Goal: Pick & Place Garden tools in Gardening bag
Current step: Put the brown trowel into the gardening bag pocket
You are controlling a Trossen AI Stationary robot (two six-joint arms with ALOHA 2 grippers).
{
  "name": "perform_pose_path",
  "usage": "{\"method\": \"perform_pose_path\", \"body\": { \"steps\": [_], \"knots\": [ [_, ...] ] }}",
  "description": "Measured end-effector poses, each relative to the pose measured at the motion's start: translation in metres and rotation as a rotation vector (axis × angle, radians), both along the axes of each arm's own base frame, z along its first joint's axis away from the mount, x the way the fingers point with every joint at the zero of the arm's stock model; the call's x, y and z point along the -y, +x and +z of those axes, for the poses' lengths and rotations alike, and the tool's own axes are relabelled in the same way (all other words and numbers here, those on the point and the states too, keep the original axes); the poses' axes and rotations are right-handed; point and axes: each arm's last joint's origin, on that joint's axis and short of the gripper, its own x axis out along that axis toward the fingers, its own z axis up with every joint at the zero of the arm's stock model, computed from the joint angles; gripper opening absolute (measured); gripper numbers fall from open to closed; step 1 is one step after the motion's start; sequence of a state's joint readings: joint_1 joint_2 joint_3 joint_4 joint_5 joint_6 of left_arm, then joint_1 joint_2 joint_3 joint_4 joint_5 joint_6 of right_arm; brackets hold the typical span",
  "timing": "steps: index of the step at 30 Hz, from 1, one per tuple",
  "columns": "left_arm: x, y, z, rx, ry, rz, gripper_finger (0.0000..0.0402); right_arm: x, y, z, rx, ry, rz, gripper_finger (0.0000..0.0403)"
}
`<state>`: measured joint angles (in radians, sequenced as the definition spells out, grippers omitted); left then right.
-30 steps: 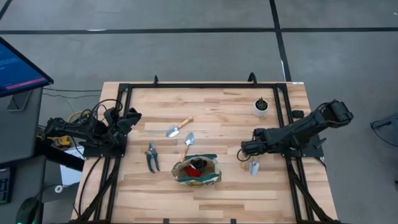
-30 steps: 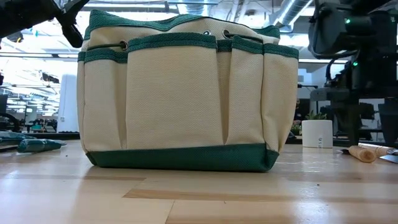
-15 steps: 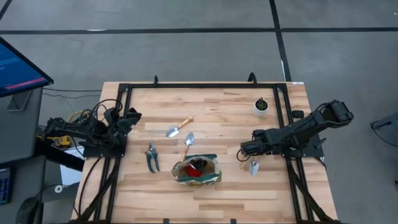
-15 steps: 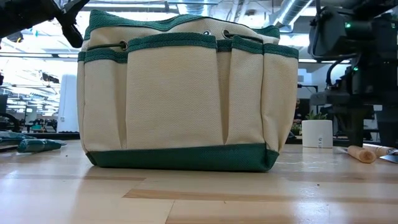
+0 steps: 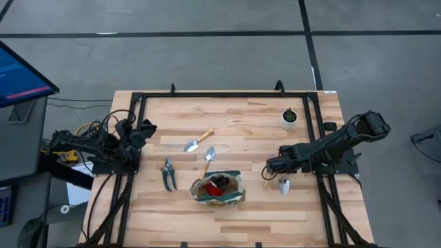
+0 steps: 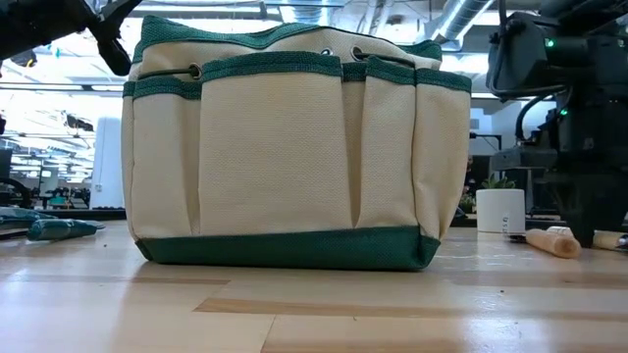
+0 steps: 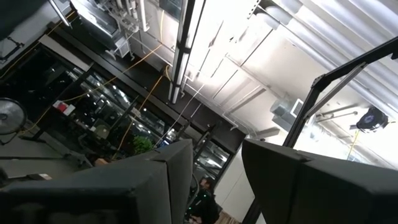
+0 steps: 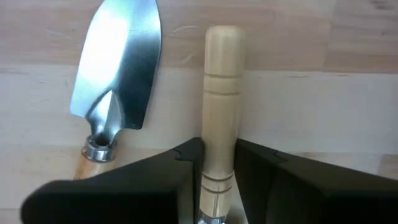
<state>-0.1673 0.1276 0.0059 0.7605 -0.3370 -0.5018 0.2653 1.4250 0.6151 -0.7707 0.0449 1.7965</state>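
Note:
The gardening bag, tan with green trim, stands on its base near the table's near edge, with something red inside; it fills the low view. My right gripper is to its right, shut on a wooden-handled tool whose blade is hidden under the gripper. A second trowel lies flat beside it. Two trowels and the green shears lie flat on the table left of centre. My left gripper is open at the left edge. My right gripper pinches the tool's wooden handle between its two fingers, near the ferrule end. The fingers come from above and lie across the handle. The handle lies about level, low over the table, its free end toward the near edge; whether it rests there I cannot tell.
A small white pot with a plant stands at the far right, and shows in the low view. A black frame runs along the table's far and side edges. Bare wood lies between the bag and my right gripper.
In the low view the held handle's free end has moved toward the table's left, nearer the bag, while my right gripper's body has shifted a little the other way. The left arm has kept still.

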Motion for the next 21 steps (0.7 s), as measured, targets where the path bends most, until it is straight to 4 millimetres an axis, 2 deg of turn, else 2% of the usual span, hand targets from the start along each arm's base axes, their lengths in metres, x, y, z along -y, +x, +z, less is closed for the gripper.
{"method": "perform_pose_path", "body": {
  "steps": [4, 7, 11, 14, 18, 21],
  "knots": [
    [0.000, 0.000, 0.000, 0.001, 0.000, 0.000, 0.0131, -0.001, 0.003, 0.004, -0.001, -0.006, 0.008, 0.0057],
    [0.000, 0.000, 0.000, 0.001, 0.000, 0.000, 0.0131, -0.002, 0.011, 0.019, 0.024, -0.036, 0.045, 0.0057],
    [0.000, 0.000, 0.001, 0.006, -0.001, 0.000, 0.0131, -0.002, 0.023, 0.055, 0.079, -0.124, 0.070, 0.0057],
    [0.000, 0.000, 0.000, 0.005, -0.001, 0.000, 0.0131, -0.002, 0.035, 0.090, 0.180, -0.237, 0.093, 0.0057],
    [0.000, 0.000, 0.000, 0.005, -0.006, 0.007, 0.0131, -0.001, 0.055, 0.134, 0.321, -0.451, 0.199, 0.0057],
    [0.000, 0.000, 0.000, 0.005, -0.011, 0.011, 0.0131, -0.002, 0.071, 0.159, 0.375, -0.616, 0.340, 0.0057]
  ]
}}
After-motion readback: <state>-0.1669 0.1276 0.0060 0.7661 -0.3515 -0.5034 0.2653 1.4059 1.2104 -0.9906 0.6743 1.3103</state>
